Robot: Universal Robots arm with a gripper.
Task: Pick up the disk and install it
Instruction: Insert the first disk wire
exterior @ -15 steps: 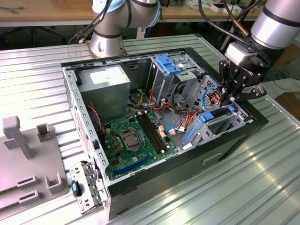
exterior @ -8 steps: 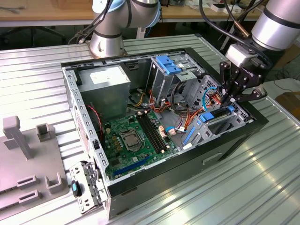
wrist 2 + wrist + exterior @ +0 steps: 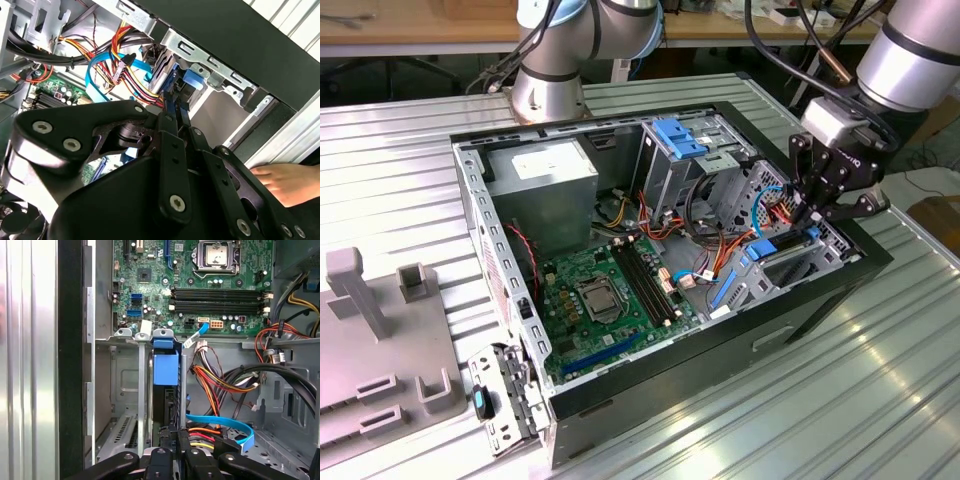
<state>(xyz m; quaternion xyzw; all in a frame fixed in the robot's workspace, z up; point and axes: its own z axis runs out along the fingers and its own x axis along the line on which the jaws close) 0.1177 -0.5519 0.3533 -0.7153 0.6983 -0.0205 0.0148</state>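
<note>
While the black multi-link claw hangs over the drive bay at the front corner of the open black computer case, its fingers look drawn together on the upper edge of the disk, a dark grey drive in a bright blue plastic carrier standing on edge in the grey metal bay; in the second wrist view the fingertips pinch that blue frame, so I judge the claw clenched on it; the disk seems partly down in its slot, not fully seated. Risks from here, as I judge them: the carrier may jam against the bay rails if it tilts; the bundle of red, yellow and orange wires and the flat blue ribbon cable lie just beside the slot and could snag; a person's hand rests near the case on the ribbed metal surface, close to the arm.
</note>
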